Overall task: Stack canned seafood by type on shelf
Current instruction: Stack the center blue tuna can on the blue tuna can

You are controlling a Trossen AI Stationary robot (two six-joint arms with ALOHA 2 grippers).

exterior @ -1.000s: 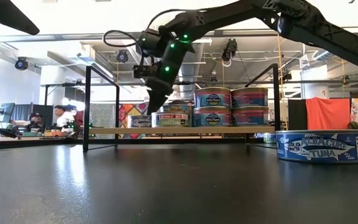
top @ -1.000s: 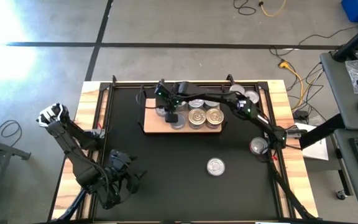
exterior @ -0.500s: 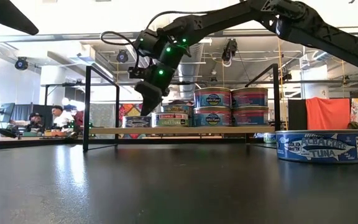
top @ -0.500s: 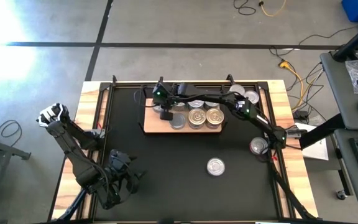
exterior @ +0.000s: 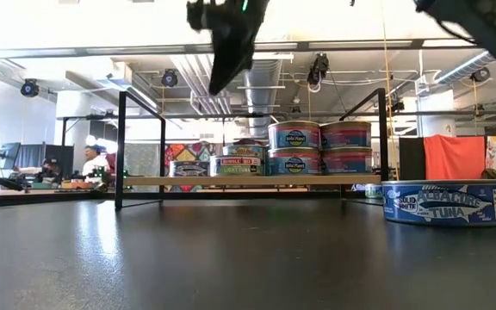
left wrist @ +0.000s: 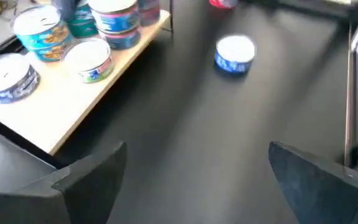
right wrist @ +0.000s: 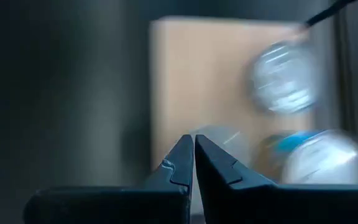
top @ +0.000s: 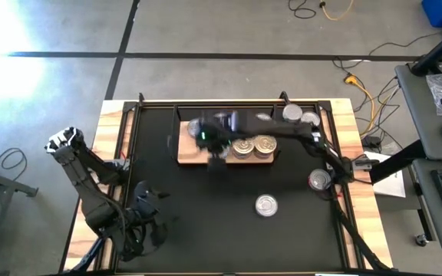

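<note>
While the left arm waits folded at the lower left of the high view, its gripper (top: 140,222) sits low over the black mat (top: 206,207) with nothing in it. Its own wrist view shows the two dark fingers (left wrist: 86,180) standing wide apart, with bare mat between them.

Moving right in the high view, the shelf (top: 186,153) lies at the upper middle of the table (top: 113,123). The right arm reaches across it from the right edge, and its gripper (top: 209,142) is a dark smear over the left half of the board, so the cans under it are hard to make out there. In the low view this gripper (exterior: 222,65) hangs at the top centre, well above the shelf (exterior: 248,181), and its upper part is cut off by the frame. The right wrist view shows the jaws pressed together with nothing between them; the board and cans behind them are blurred.

In the low view some of the cans on the shelf (exterior: 295,148) stand in stacks of two, their labels partly readable, with some hidden behind others. Further right, a blue tuna can (exterior: 442,203) rests on the mat apart from the shelf; in the high view it shows as a silver top (top: 265,205) at lower centre right. A reddish can (top: 318,181) lies beside the right arm near the mat's right edge, partly hidden by it. Two more tins (top: 300,115) sit at the upper right, to the right of the shelf.
</note>
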